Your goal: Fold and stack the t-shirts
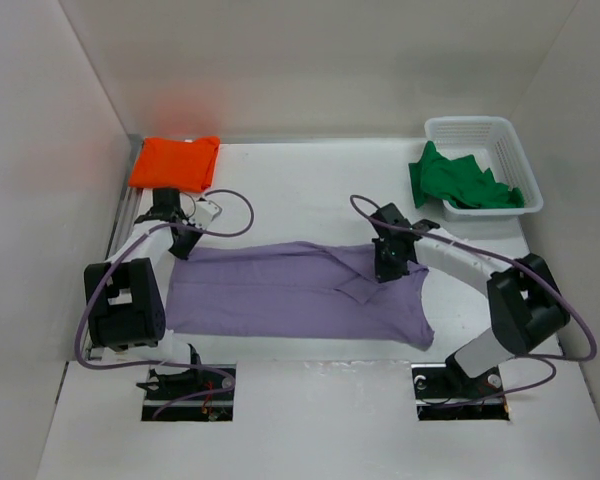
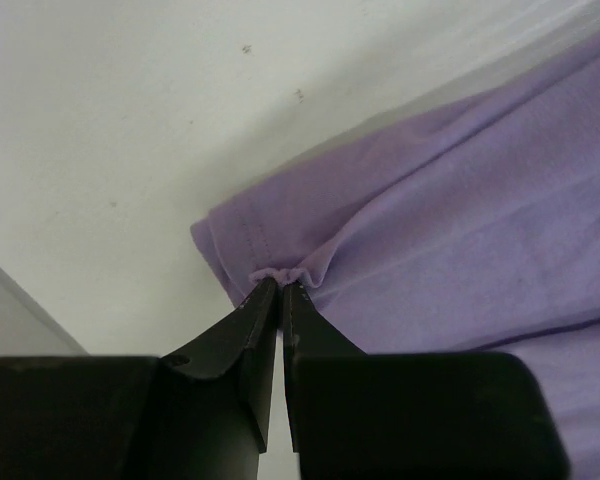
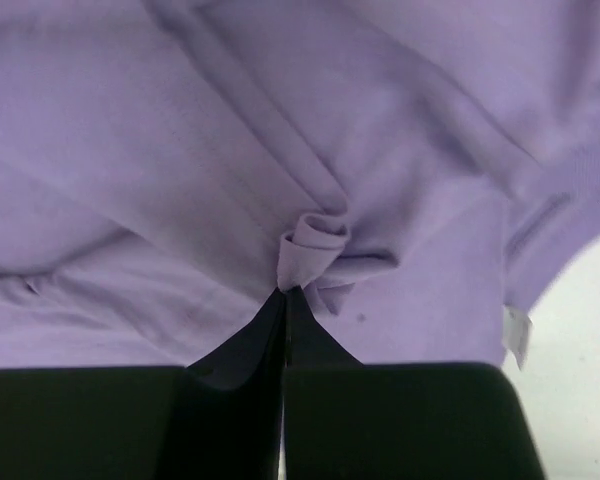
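On the near half of the tabletop (image 1: 300, 180) lies one purple shirt (image 1: 280, 290). It is spread flat from 9 o'clock to 3 o'clock, wrinkled, with a flap of cloth doubled over toward its right end. Two hands are on it, one at each far corner.

The left hand (image 1: 185, 243) sits at the shirt's 10 o'clock corner. Its wrist camera shows the two fingers (image 2: 250, 330) drawn almost together, nipping a small gather of the purple edge at their tips. The rest of that corner lies flat on the white surface.

The right hand (image 1: 388, 265) sits at about 2 o'clock on the same shirt. Its jaws are just as narrow, and a little roll of purple cloth is pinched at the tips and stands up above them. Folds run away from the pinch on both sides.

Farther back, at 11 o'clock, one orange shirt (image 1: 175, 162) lies folded into a flat rectangle in the far left corner, well apart from the purple one. At 1 o'clock stands one white basket (image 1: 515, 165) with one green shirt (image 1: 460, 180) crumpled inside. Part of the green shirt hangs over the basket's left rim.

That makes three shirts, one of each colour, each lying apart from the other two.
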Available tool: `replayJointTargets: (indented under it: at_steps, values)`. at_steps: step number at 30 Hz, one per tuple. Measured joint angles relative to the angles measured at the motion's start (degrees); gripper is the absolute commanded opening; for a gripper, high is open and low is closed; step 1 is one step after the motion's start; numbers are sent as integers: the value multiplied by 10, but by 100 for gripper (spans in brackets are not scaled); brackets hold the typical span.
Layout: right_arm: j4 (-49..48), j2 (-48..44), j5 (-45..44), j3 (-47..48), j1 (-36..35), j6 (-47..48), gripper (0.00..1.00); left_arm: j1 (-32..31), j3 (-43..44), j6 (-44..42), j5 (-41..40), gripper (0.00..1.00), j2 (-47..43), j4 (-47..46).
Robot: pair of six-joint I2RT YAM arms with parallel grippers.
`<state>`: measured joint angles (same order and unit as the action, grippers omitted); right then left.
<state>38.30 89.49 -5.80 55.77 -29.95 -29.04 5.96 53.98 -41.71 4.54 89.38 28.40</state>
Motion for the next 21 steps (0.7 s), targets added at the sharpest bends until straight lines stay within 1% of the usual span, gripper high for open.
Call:
replayJointTargets:
  at_steps: [3, 8, 11, 15, 21]
  values:
    - [1, -49, -11, -24, 3, -15, 0, 12, 0, -4, -1, 5, -5, -6]
    - [-1, -112, -28, -27, 23, -24, 0, 14, 12, -8, -5, 6, -7, -24]
    - [-4, -125, -36, -31, 28, -27, 0, 6, 17, -16, -9, 6, -7, -55]
    - [-8, -131, -37, -60, 28, -33, 0, -1, 17, -36, -12, 5, -7, -87]
    - [-12, -140, -36, -108, 17, -49, 0, 1, -1, -62, -13, 5, -30, -85]
